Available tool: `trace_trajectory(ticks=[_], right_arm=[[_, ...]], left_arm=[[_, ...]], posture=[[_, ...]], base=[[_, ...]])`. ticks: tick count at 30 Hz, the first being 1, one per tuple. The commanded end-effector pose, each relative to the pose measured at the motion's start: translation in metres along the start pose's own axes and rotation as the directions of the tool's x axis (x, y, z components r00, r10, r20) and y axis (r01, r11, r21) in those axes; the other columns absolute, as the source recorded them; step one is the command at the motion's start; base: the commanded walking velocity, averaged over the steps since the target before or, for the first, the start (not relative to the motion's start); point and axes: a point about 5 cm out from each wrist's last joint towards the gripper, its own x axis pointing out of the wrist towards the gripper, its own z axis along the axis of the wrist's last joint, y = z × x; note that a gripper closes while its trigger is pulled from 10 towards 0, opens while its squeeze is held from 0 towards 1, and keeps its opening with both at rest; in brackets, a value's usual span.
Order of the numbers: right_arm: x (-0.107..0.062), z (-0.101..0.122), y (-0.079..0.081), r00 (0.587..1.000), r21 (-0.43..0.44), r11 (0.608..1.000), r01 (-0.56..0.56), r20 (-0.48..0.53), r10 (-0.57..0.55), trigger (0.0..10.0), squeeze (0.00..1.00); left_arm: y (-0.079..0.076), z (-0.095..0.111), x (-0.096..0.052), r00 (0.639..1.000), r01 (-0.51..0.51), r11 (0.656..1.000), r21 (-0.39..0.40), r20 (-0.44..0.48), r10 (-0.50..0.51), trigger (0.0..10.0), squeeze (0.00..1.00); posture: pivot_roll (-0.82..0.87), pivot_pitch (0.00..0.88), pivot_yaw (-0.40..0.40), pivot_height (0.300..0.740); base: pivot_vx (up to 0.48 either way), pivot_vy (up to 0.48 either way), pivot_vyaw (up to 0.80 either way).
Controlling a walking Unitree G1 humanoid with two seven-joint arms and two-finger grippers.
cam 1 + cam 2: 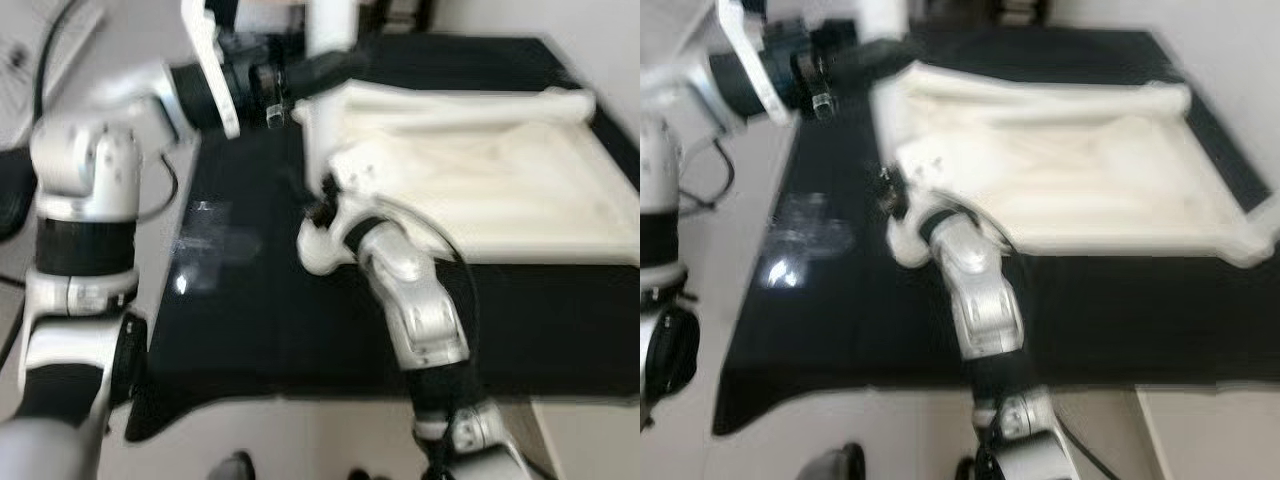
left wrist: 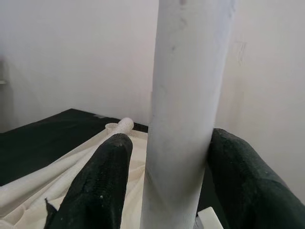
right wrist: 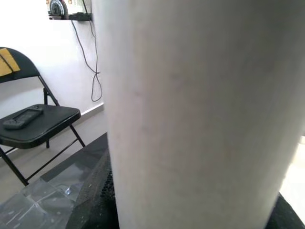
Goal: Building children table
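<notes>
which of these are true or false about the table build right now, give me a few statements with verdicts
1. The left end effector has its two black fingers on either side of a white tube. True.
2. The white tabletop frame lies on a red mat. False: it lies on a black surface.
3. The white tube in the left end effector lies flat on the floor. False: it stands upright at the frame's corner.
4. A black folding chair with a dark device on its seat stands by the wall. True.
5. The right arm reaches to the near left corner of the white frame. True.
</notes>
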Motion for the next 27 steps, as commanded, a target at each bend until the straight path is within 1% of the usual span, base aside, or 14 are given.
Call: trace_trajectory(ticks=[1, 2, 3, 6, 7, 8, 12, 13, 15, 20, 21, 25, 26, 27], right_arm=[[-0.008, -0.072, 0.033, 0.95, 0.18, 0.984, 0.011, -0.308, 0.046, 0.0, 0.0], [0.006, -0.065, 0.025, 0.96, 0.166, 0.986, 0.017, -0.277, 0.03, 0.0, 0.0], [0.006, -0.065, 0.025, 0.96, 0.166, 0.986, 0.017, -0.277, 0.03, 0.0, 0.0], [0.022, -0.054, 0.013, 0.969, 0.15, 0.988, 0.032, -0.245, 0.006, 0.0, 0.0], [0.027, -0.051, 0.007, 0.969, 0.14, 0.99, 0.032, -0.248, 0.004, 9.6, 0.0], [0.031, -0.049, 0.001, 0.969, 0.14, 0.989, 0.041, -0.248, -0.005, 10.0, 0.0], [0.026, -0.04, -0.008, 0.959, 0.131, 0.983, 0.125, -0.271, -0.086, 10.0, 0.0], [0.021, -0.037, -0.012, 0.954, 0.132, 0.978, 0.164, -0.273, -0.124, 10.0, 0.96], [0.02, -0.036, -0.014, 0.953, 0.131, 0.976, 0.172, -0.273, -0.131, 10.0, 1.0], [0.025, -0.036, -0.022, 0.957, 0.154, 0.972, 0.177, -0.255, -0.134, 10.0, 1.0], [0.027, -0.033, -0.024, 0.965, 0.181, 0.971, 0.158, -0.235, -0.113, 10.0, 1.0], [0.03, -0.028, -0.027, 0.977, 0.195, 0.972, 0.132, -0.192, -0.094, 10.0, 1.0], [0.032, -0.02, -0.032, 0.99, 0.212, 0.975, 0.072, -0.134, -0.044, 10.0, 0.0], [0.033, -0.014, -0.033, 0.995, 0.228, 0.973, 0.025, -0.097, -0.003, 10.0, 0.0]], left_arm=[[0.007, 0.005, -0.01, 0.998, -0.062, 0.998, 0.025, -0.009, 0.062, 10.0, 0.0], [0.007, 0.01, -0.013, 0.998, -0.069, 0.997, 0.039, 0.004, 0.069, 10.0, 0.0], [0.007, 0.01, -0.013, 0.998, -0.069, 0.997, 0.039, 0.004, 0.069, 10.0, 0.0], [0.006, 0.017, -0.018, 0.997, -0.081, 0.995, 0.061, 0.021, 0.08, 10.0, 0.0], [0.001, 0.02, -0.025, 0.997, -0.072, 0.995, 0.069, 0.024, 0.071, 10.0, 0.0], [-0.004, 0.022, -0.031, 0.999, -0.051, 0.996, 0.077, 0.023, 0.049, 10.0, 0.0], [-0.021, 0.03, -0.05, 1.0, -0.002, 0.997, 0.075, 0.031, 0.0, 10.0, 0.0], [-0.032, 0.033, -0.062, 0.999, 0.034, 0.997, 0.067, 0.027, -0.036, 10.0, 0.0], [-0.037, 0.034, -0.067, 0.998, 0.05, 0.997, 0.062, 0.023, -0.051, 10.0, 0.0], [-0.048, 0.039, -0.083, 0.999, 0.045, 0.996, 0.08, 0.012, -0.046, 10.0, 0.0], [-0.048, 0.039, -0.087, 1.0, -0.003, 0.994, 0.105, 0.001, 0.003, 10.0, 0.0], [-0.048, 0.038, -0.091, 0.998, -0.056, 0.992, 0.114, 0.002, 0.056, 10.0, 0.0], [-0.05, 0.03, -0.098, 0.992, -0.125, 0.988, 0.091, 0.005, 0.125, 10.0, 0.0], [-0.051, 0.023, -0.102, 0.987, -0.158, 0.985, 0.075, -0.003, 0.158, 10.0, 0.0]], posture=[[0.19, 0.251, -0.097, 0.74], [0.19, 0.243, -0.103, 0.74], [0.19, 0.243, -0.103, 0.74], [0.19, 0.236, -0.107, 0.74], [0.19, 0.229, -0.106, 0.74], [0.19, 0.221, -0.103, 0.74], [0.2, 0.214, -0.106, 0.74], [0.2, 0.212, -0.106, 0.74], [0.21, 0.21, -0.108, 0.74], [0.22, 0.208, -0.11, 0.74], [0.22, 0.206, -0.109, 0.74], [0.22, 0.207, -0.109, 0.74], [0.22, 0.212, -0.108, 0.74], [0.22, 0.214, -0.108, 0.74]], base=[[0.0, 0.0, 0.0], [0.0, 0.0, 0.0], [0.0, 0.0, 0.0], [0.0, 0.0, 0.0], [0.0, 0.0, 0.0], [0.0, 0.0, 0.0], [0.0, 0.0, 0.0], [0.0, 0.0, 0.0], [0.0, 0.0, 0.0], [0.0, 0.0, 0.0], [0.0, 0.0, 0.0], [0.0, 0.0, 0.0], [0.0, 0.0, 0.0], [0.0, 0.0, 0.0]])
